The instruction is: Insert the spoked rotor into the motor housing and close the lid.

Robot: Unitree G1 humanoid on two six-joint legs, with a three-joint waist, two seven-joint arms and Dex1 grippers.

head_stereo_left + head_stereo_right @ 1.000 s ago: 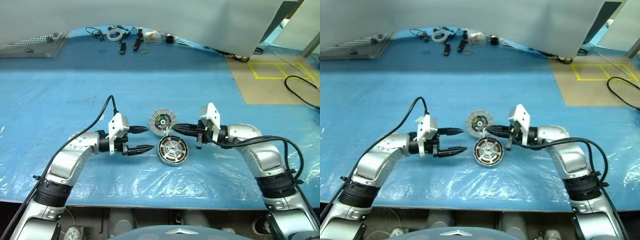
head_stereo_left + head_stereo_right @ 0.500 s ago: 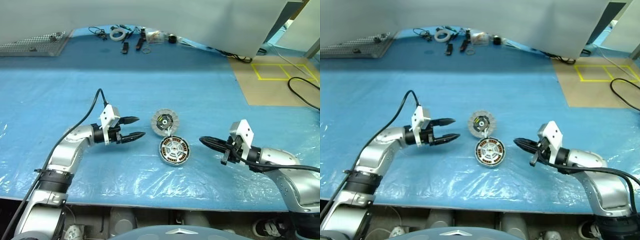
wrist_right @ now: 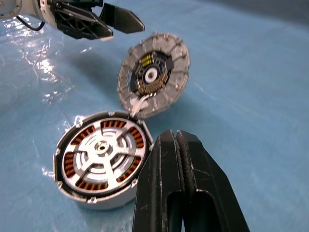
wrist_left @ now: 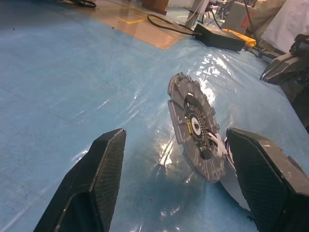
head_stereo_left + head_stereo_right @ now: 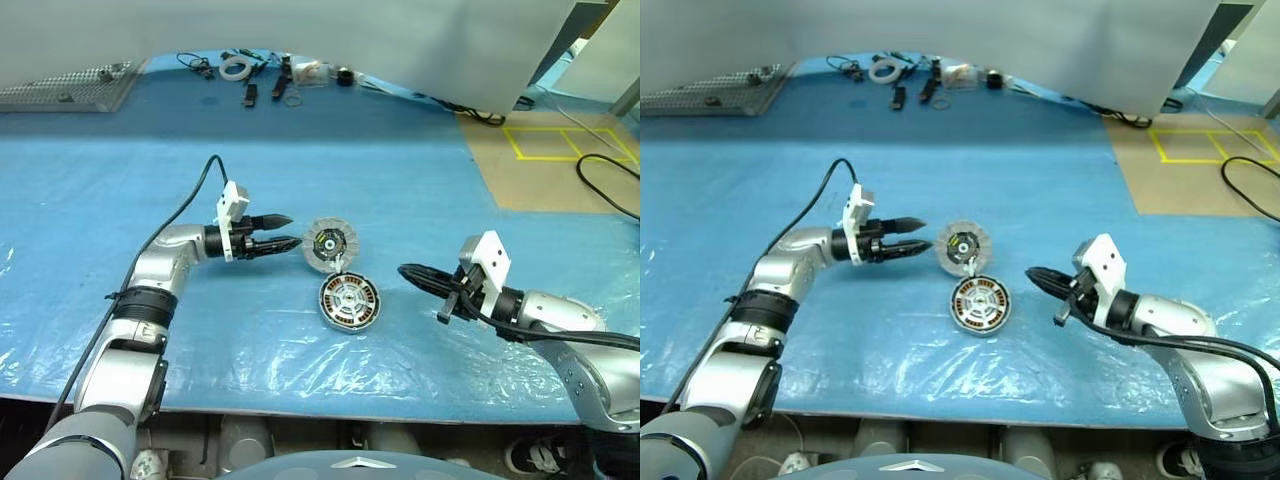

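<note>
The motor housing (image 5: 349, 301) lies flat on the blue table, its copper windings showing. Inside it sits the silver spoked rotor (image 3: 101, 147). The lid (image 5: 329, 245) stands tilted on edge just behind the housing, its lower edge at the housing's rim (image 3: 137, 108) and its segmented face with dark centre turned outward. My left gripper (image 5: 292, 229) is open and level, pointing at the lid from the left with a small gap; the lid (image 4: 195, 125) stands ahead between its fingers. My right gripper (image 5: 403, 270) is shut and empty, to the right of the housing and apart from it.
Small tools, a tape roll (image 5: 232, 68) and cables lie at the table's far edge. A perforated metal tray (image 5: 60, 90) sits at the far left. Wrinkled clear plastic covers the blue table surface (image 5: 250, 350).
My right gripper has pulled away from the housing to the right, staying shut. My left gripper has moved forward toward the lid, still open.
</note>
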